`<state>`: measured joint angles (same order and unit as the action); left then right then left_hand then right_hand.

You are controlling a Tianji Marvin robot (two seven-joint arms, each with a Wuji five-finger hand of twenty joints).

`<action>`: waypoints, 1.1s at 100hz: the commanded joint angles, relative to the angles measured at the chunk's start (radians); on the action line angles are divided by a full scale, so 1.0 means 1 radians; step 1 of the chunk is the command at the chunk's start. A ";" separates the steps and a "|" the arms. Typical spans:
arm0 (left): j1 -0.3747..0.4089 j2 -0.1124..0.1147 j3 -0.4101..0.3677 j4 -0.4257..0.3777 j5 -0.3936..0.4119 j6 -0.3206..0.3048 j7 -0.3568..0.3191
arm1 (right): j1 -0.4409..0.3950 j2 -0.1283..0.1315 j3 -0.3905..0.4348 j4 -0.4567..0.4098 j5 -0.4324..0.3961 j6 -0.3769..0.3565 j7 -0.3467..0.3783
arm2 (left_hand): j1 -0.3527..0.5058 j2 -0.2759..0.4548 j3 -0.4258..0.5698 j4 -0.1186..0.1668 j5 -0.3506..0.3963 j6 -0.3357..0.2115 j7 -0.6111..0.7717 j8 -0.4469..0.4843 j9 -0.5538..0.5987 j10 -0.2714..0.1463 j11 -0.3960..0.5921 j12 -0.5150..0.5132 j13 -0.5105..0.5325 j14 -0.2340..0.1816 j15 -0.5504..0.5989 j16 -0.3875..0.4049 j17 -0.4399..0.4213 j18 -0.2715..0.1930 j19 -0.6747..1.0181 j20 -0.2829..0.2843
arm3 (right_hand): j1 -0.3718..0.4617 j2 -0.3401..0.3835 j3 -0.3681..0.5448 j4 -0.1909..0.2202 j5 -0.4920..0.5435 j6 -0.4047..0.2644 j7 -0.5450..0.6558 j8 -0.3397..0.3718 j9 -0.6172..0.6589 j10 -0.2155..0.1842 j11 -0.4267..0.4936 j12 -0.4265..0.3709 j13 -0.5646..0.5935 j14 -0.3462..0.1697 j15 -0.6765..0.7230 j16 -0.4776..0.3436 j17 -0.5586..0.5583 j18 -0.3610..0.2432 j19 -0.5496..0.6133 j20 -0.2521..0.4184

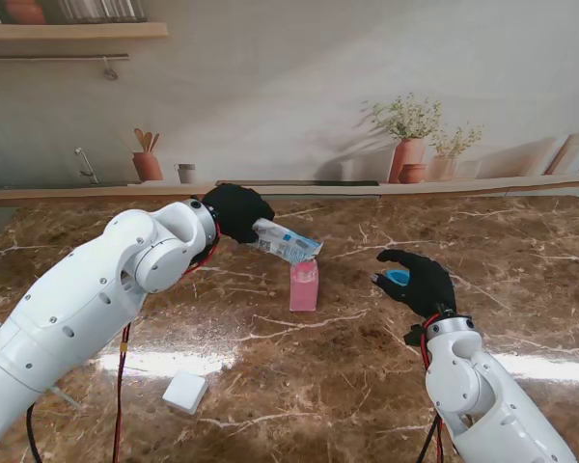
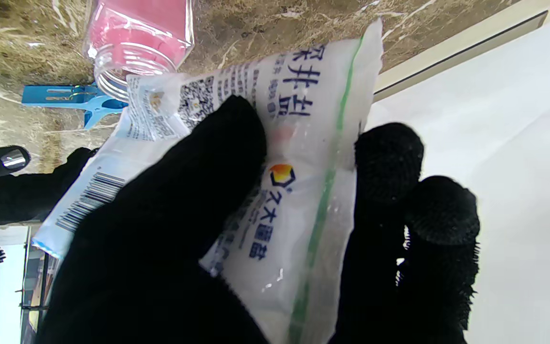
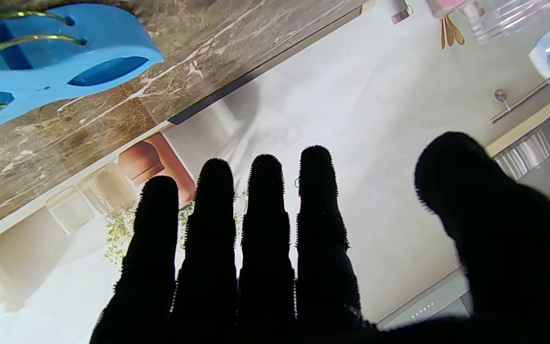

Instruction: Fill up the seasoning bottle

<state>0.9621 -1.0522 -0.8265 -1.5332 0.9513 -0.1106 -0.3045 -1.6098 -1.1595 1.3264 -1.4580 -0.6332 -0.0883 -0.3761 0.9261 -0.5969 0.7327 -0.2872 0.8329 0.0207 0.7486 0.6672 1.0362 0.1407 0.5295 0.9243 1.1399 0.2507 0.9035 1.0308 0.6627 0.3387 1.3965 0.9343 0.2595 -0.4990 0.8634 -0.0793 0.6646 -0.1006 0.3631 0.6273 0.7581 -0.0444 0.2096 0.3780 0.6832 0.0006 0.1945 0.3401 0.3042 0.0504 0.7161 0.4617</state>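
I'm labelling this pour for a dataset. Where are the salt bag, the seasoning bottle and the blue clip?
salt bag (image 1: 288, 241): stand view, middle of the printed side.
seasoning bottle (image 1: 304, 286): stand view, its pink body.
blue clip (image 3: 60, 57): right wrist view, its flat blue side.

bottle (image 1: 304, 286) pink | bag (image 1: 288, 241) white, blue print, green stripe | clip (image 1: 398, 278) blue | tabletop (image 1: 521, 289) brown marble, white veins | robot hands black

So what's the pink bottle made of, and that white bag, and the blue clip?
The pink bottle looks like clear glass or hard plastic: its open, ridged neck is see-through and glossy. The white bag in the left hand seems to be thin, shiny plastic film, crinkled and printed. The blue clip looks like smooth matte plastic with a thin metal wire spring.
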 commanded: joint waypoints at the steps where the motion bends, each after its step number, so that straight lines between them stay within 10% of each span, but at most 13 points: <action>1: -0.022 -0.002 0.008 -0.001 0.008 -0.002 -0.003 | -0.007 -0.004 0.000 0.009 0.006 0.000 0.013 | 0.132 0.143 0.225 0.076 0.169 -0.167 0.289 0.096 0.114 -0.133 0.138 0.025 0.051 -0.049 0.035 0.011 0.019 -0.025 0.044 0.017 | -0.038 0.008 0.018 0.032 -0.019 -0.001 0.006 -0.007 0.006 0.002 0.007 -0.013 -0.030 -0.006 0.001 -0.012 -0.010 -0.009 -0.008 0.019; 110: -0.108 -0.001 0.095 -0.005 0.058 -0.031 -0.042 | -0.009 -0.006 -0.004 0.009 0.030 0.007 0.023 | 0.098 0.059 0.205 0.047 0.154 -0.157 0.199 -0.043 0.121 -0.128 0.005 -0.031 0.068 -0.085 0.003 0.009 0.041 -0.070 0.031 -0.005 | -0.035 0.002 0.038 0.027 -0.004 -0.007 0.014 -0.008 0.032 -0.002 0.019 0.008 -0.033 0.001 0.006 -0.004 -0.012 0.007 -0.004 0.038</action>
<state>0.8658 -1.0514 -0.7317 -1.5318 1.0077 -0.1455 -0.3434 -1.6097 -1.1621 1.3236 -1.4523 -0.6092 -0.0866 -0.3682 0.9259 -0.6152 0.7332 -0.2872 0.8458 0.0152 0.7697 0.6018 1.0669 0.1389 0.5029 0.8875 1.1616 0.2211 0.9035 1.0308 0.6833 0.2986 1.3974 0.9325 0.2599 -0.4990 0.8848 -0.0793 0.6662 -0.1004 0.3637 0.6271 0.7839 -0.0442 0.2252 0.3780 0.6831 0.0029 0.1956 0.3401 0.3039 0.0617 0.7161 0.4718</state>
